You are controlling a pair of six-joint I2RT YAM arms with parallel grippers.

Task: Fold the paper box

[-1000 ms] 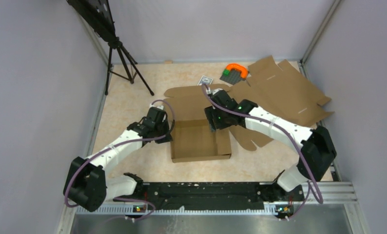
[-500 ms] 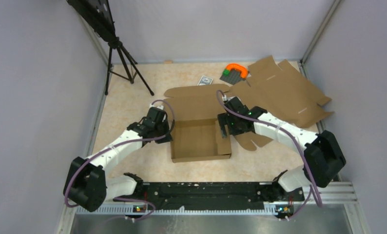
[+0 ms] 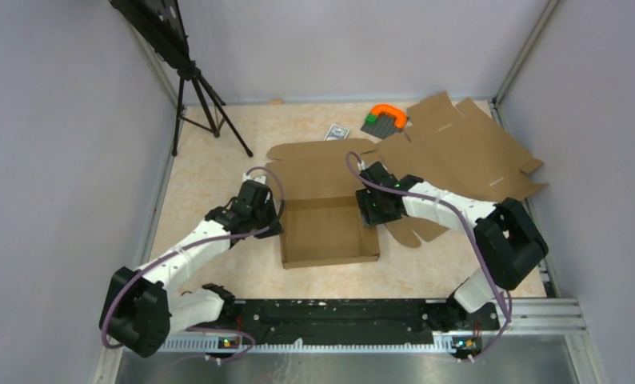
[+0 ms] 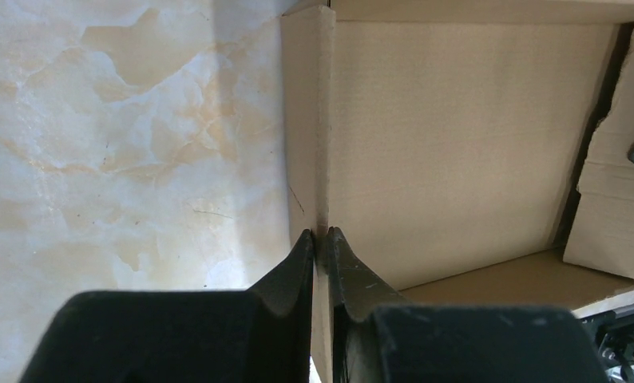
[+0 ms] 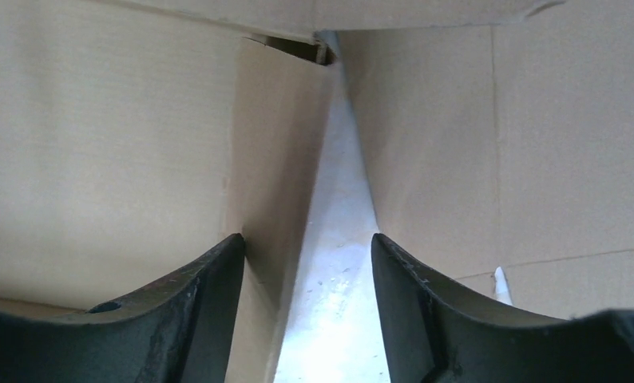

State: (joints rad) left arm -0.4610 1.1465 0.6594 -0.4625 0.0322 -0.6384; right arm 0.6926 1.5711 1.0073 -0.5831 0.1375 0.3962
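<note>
Now partway through folding the paper box (image 3: 328, 232). Sits in the middle of the table (image 3: 218, 152), right between the two arms. Looks like a low open tray already, with a flat floor and short walls standing up, and with a big lid flap lying flat on the far side.

Pinching the left wall of the tray with the left gripper (image 4: 320, 239), both fingers pressed tight on the cardboard, one on each side. Holding the right gripper (image 5: 306, 255) spread wide above the right wall, with one finger on the tray side and one on the outer side. Gripping nothing there, as far as seen.

Seems to be the step of getting the side walls up and making them stay. On the right, outside the wall, a loose flap lying flat on the table.

Next, most likely: bring the right fingers down and close them on the right wall, or lift that loose flap and tuck it over into the tray. Calls for a firm left pinch, to stop any sliding. Calls for a slow, straight push along the crease, to keep the thin wall from bending. Then on to closing the big lid.

Best to leave alone the other brown sheet (image 3: 474, 152), spread flat at the far right, near the lid flap.
</note>
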